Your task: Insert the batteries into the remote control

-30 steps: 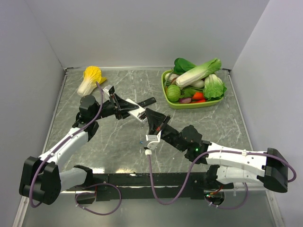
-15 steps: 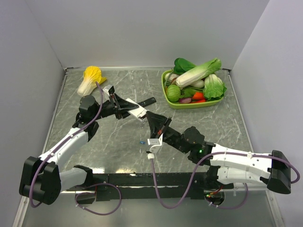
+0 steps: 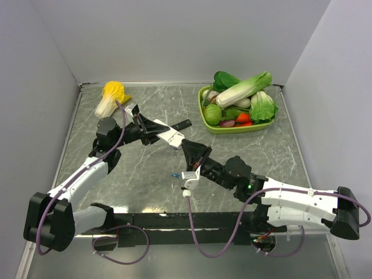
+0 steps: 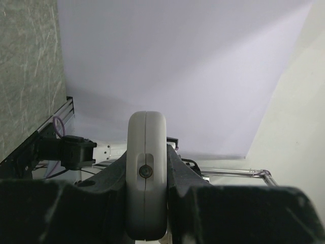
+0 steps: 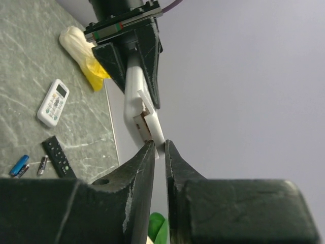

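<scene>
Light-grey rectangular plastic remote control: aloft, clamped edgewise in left gripper. Right gripper: jaws slightly parted, empty, at its open bay. Step: working the battery cover (probably). Next: fetch blue cylindrical battery off marbled grey worktop.

Grey-green marbled table top, walled on three sides. At the far left corner — a yellow-and-white napa cabbage, lying on its side. At the far right, a lime-green tray heaped with vegetables. Between them, nearer the middle, a slim black remote, flat and at a slant. Closer in, a blue battery on the bare stone. In the right wrist view — a small white remote, face up, near the black one, and beside the blue battery a second cell, silvery, a little apart from it.
</scene>
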